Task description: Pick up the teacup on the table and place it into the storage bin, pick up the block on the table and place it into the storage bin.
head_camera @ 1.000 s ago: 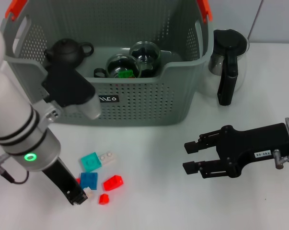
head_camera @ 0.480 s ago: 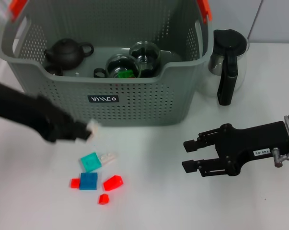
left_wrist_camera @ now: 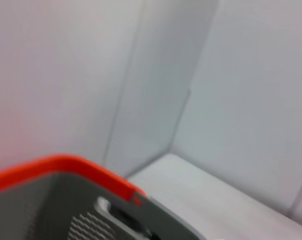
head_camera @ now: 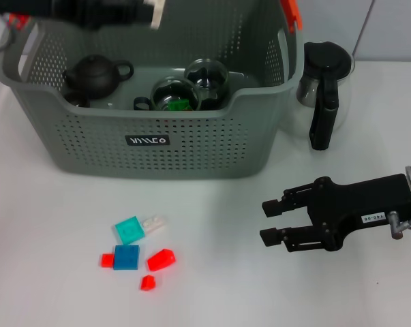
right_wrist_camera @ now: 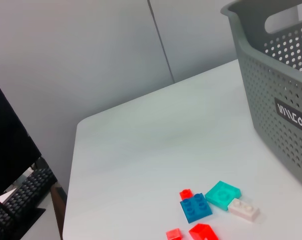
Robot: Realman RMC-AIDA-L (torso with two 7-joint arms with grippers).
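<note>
The left gripper (head_camera: 147,12), clamping a white block (head_camera: 157,12) over the bin (head_camera: 191,146), could drop it outside the rim; right gripper (head_camera: 272,221) idles, jaws apart.

left gripper (head_camera: 153,12): blurred, cut by the head view's top edge, we cannot tell its grip | storage bin (head_camera: 157,163): far rim cropped | left wrist view: smeared, only the bin's orange handle (left_wrist_camera: 65,167) legible | right gripper (head_camera: 273,221): arm cropped at right edge
</note>
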